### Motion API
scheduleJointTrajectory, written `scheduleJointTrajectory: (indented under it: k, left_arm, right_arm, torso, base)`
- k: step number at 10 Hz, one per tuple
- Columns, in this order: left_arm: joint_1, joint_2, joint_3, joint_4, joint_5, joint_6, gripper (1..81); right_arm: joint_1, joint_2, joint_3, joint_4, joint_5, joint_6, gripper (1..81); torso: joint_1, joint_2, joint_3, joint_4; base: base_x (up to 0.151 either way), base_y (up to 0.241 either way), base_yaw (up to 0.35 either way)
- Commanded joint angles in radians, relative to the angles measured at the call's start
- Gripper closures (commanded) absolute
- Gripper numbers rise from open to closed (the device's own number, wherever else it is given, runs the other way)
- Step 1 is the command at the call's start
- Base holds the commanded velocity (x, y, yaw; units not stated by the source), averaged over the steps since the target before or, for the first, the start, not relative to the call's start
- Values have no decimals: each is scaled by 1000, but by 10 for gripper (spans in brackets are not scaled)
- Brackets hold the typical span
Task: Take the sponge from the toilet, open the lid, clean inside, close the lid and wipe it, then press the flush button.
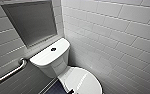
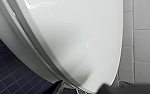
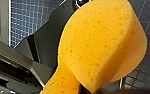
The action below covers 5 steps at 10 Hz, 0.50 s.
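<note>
A: What does the head view hold, starting at the left?

B: A metal grab bar [image 1: 9, 73] slants along the grey tiled wall, and above it a dark recessed panel [image 1: 31, 22] is set into that wall. Next comes the toilet [image 1: 54, 66], white and glossy, with its tank in the corner.

A: And the flush button?

B: The flush button [image 1: 53, 49] sits in the middle of the flat tank top, dark and round. Further right and lower, the lid [image 1: 84, 81] lies closed over the bowl. Beyond it a white tiled wall [image 1: 116, 37] runs along the right side. A strip of dark blue floor [image 1: 54, 89] shows beside the bowl.

A: Where is the left gripper?

B: The left gripper [image 2: 84, 91] is close to the lid's edge, and the closed lid looms large before its camera. Whether it is spread or closed cannot be told.

A: The sponge?

B: The sponge [image 3: 98, 42] is in the right gripper [image 3: 89, 90], which is clamped on one end of it so that the orange-yellow foam bends and folds. Dark blue floor tiles show behind it.
</note>
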Motion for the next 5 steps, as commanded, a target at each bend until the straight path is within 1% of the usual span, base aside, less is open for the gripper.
scheduleJointTrajectory:
  k: [1,3,5]
  left_arm:
    - [-62,-1,76,-16,-24,-7,10]
    - [-59,-5,78,-18,-27,-9,10]
    - [-57,13,51,-18,-41,-18,10]
  right_arm:
    - [7,-32,20,-15,-64,1,811]
    - [9,-32,18,-13,-64,1,811]
    - [10,-30,20,-13,-64,1,811]
  torso:
    - [0,0,0,0]
    - [0,0,0,0]
    - [0,0,0,0]
  base:
    - [0,0,0]
    - [0,0,0]
    - [0,0,0]
